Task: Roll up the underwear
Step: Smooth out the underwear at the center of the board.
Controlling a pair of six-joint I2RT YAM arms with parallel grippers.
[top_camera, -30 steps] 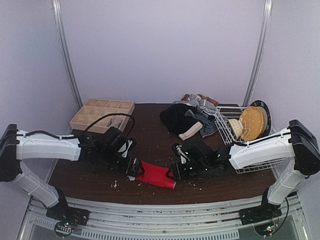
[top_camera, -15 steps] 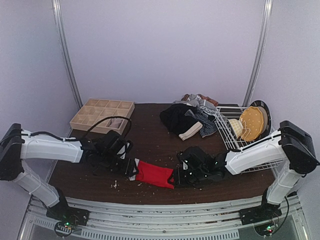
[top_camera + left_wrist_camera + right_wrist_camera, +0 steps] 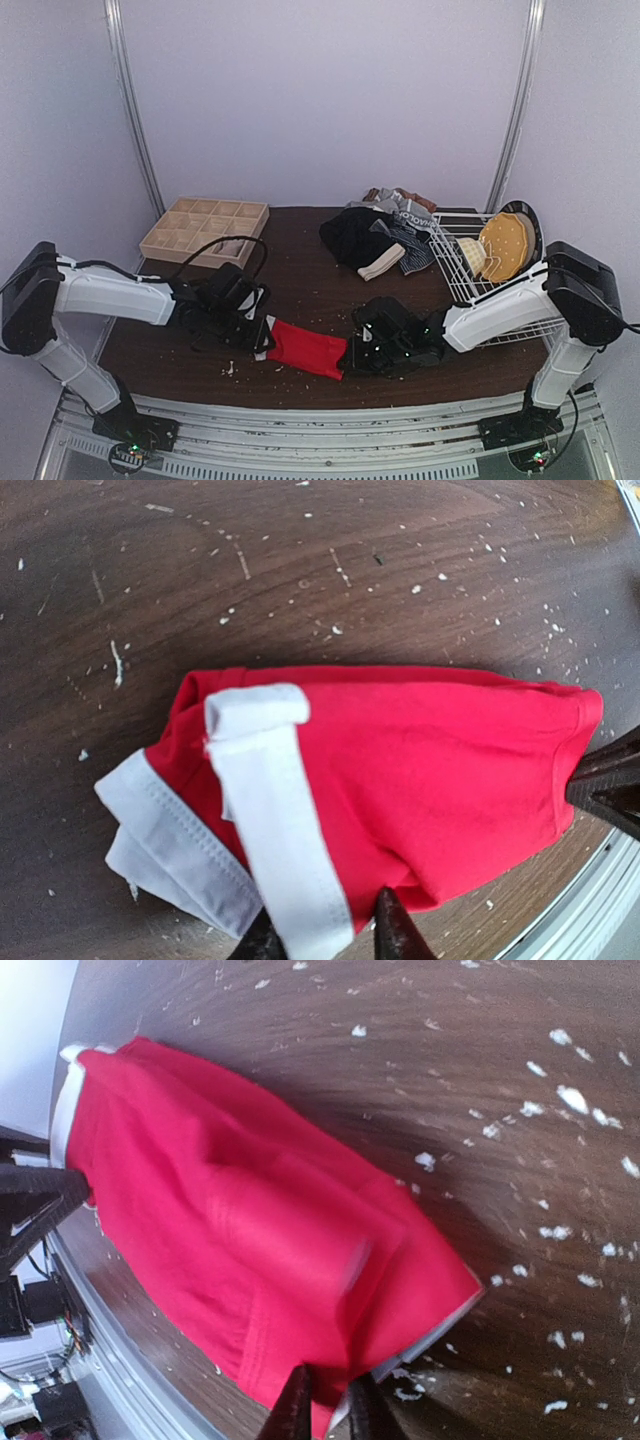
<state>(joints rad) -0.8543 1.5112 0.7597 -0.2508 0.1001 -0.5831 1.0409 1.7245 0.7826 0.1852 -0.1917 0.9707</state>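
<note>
The red underwear (image 3: 305,348) with a pale waistband lies folded near the table's front edge. Up close, the red underwear (image 3: 420,760) shows its white waistband (image 3: 270,810) folded across the left end. My left gripper (image 3: 257,335) is at that waistband end, and in its own view the left gripper (image 3: 325,935) is shut on the band and red cloth. My right gripper (image 3: 358,350) is at the opposite end. There the right gripper (image 3: 328,1410) pinches the edge of the red underwear (image 3: 240,1230). More underwear (image 3: 385,238), black and grey-striped, is piled at the back.
A wooden grid tray (image 3: 205,228) stands at the back left. A wire rack (image 3: 470,270) with a yellow round item (image 3: 505,245) sits at the right. Pale crumbs (image 3: 115,665) litter the dark wooden table (image 3: 300,285).
Both grippers have closed onto the two ends of the red underwear. The right arm has come lower and closer to the cloth, and the left gripper has shifted slightly left.
</note>
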